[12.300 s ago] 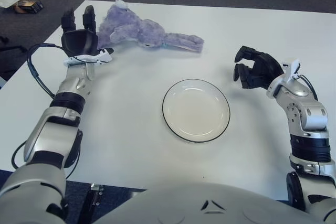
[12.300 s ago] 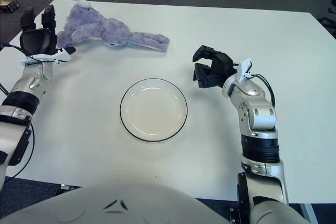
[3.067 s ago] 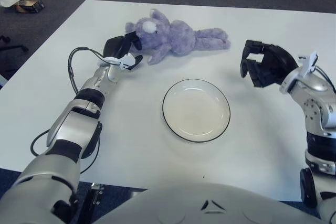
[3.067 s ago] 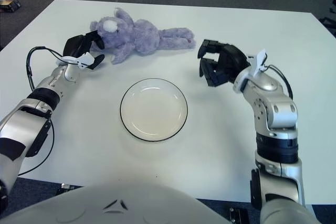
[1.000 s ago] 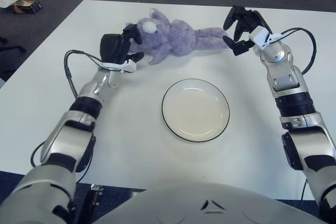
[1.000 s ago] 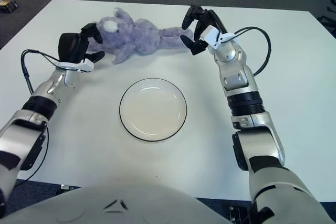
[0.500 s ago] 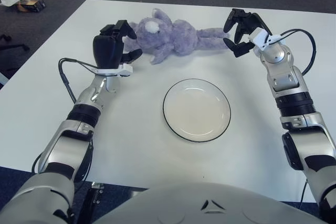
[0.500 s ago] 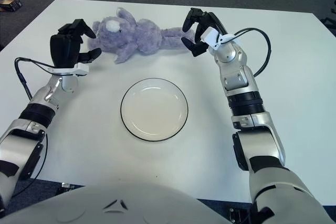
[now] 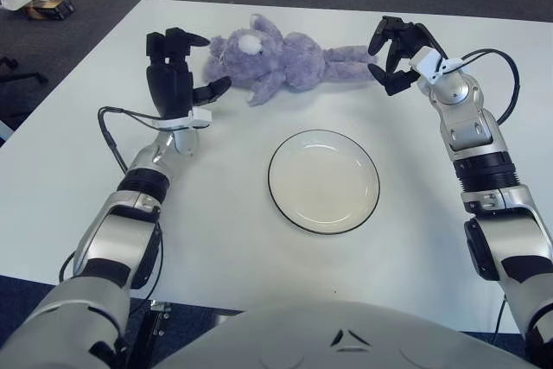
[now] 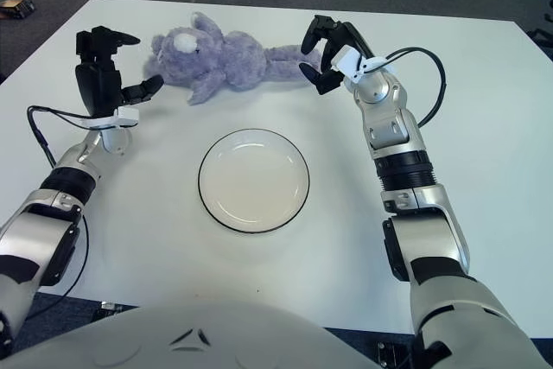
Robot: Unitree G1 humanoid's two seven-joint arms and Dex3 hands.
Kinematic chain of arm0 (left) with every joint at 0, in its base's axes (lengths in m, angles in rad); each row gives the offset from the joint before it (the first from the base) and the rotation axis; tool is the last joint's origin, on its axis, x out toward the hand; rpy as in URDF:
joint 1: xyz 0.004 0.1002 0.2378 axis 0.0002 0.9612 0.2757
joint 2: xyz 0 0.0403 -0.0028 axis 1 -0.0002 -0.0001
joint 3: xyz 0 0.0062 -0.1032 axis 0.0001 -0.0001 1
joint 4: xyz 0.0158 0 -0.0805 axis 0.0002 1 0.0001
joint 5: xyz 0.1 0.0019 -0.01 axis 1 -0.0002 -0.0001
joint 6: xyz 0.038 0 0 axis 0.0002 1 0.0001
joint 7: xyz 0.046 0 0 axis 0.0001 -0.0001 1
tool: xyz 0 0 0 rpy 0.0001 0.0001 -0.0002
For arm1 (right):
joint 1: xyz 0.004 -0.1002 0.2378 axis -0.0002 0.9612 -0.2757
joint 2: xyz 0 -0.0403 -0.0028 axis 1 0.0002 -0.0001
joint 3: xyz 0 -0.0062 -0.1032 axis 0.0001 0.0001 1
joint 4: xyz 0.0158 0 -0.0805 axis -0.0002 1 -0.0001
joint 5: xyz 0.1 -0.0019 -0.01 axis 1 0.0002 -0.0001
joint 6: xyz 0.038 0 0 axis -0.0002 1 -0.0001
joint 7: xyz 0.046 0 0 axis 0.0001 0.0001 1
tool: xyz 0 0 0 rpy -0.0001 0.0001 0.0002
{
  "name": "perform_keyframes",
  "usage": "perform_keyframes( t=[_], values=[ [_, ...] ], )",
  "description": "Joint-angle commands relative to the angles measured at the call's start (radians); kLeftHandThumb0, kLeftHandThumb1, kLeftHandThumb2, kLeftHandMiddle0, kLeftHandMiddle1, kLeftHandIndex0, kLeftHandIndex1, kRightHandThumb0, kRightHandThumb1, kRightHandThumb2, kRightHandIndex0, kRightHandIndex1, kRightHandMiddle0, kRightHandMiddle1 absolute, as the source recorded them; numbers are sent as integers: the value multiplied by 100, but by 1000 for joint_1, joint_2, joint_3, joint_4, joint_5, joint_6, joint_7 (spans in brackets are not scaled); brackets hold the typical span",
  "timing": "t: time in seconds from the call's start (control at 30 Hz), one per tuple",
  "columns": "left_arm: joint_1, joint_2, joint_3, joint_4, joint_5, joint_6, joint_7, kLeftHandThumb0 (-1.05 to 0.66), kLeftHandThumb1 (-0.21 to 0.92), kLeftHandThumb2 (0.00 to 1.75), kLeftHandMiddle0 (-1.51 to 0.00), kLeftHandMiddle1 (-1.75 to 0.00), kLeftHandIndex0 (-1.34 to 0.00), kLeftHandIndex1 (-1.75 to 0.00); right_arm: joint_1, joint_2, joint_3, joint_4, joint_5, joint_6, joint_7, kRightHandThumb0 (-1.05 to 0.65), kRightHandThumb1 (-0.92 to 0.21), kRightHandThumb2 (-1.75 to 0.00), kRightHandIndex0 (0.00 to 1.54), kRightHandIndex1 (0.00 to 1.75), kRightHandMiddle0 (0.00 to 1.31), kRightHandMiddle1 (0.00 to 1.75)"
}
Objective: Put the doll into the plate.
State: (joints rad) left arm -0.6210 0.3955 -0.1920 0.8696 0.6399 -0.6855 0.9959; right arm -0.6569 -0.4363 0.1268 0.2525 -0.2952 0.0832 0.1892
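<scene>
The purple plush bear (image 9: 285, 62) lay on the white bench (image 9: 225, 205), beyond the empty plate (image 9: 323, 181). The left robot hand (image 9: 179, 78) stood beside its head, fingers spread and empty. The right robot hand (image 9: 395, 51) curled loosely at its feet, grasping nothing.

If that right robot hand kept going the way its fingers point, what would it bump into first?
Probably the purple doll's feet: the right robot hand is loosely curled just beside them, though its height above them is unclear.
</scene>
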Motion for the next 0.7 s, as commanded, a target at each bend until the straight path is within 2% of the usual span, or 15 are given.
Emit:
perform_keyframes(
  t=[0.0,0.1,0.17,0.2,0.27,0.33,0.5,0.67],
  values=[
    [-18,-2,14,8,-48,34,-111,-84,46,73,0,-116,0,-118,7,-8,-1,5,-15,-8,0,-1,-25,-138,69,175,47,165],
    [-29,4,12,9,-87,63,-238,-88,47,68,0,-93,0,-96,12,-11,-4,6,-12,-10,7,-1,-25,-138,69,175,47,165],
    [-35,8,11,7,-99,79,-294,-90,49,65,0,-71,0,-68,15,-11,-8,8,-6,-11,10,-1,-25,-139,68,175,45,167],
    [-41,11,7,9,-101,90,-325,-90,49,65,0,-68,0,-63,17,-10,-11,8,-1,-8,13,-1,-25,-139,68,175,45,167],
    [-54,17,0,13,-102,113,-385,-93,51,63,0,-52,0,-43,19,-7,-16,6,6,-2,18,-1,-25,-138,68,175,46,166],
    [-61,19,0,14,-103,127,-421,-95,52,62,0,-45,0,-35,20,-6,-17,5,8,0,20,-1,-25,-138,68,175,46,166],
    [-154,-10,-24,134,-91,147,-486,-102,57,57,0,-34,0,-21,26,-8,-15,-2,-1,2,22,-1,-25,-139,68,175,44,168],
    [-216,-7,-57,237,-81,86,-542,-104,60,52,0,-24,0,-12,48,-18,-28,-6,8,-5,30,-1,-26,-139,68,175,42,172]
  ],
)
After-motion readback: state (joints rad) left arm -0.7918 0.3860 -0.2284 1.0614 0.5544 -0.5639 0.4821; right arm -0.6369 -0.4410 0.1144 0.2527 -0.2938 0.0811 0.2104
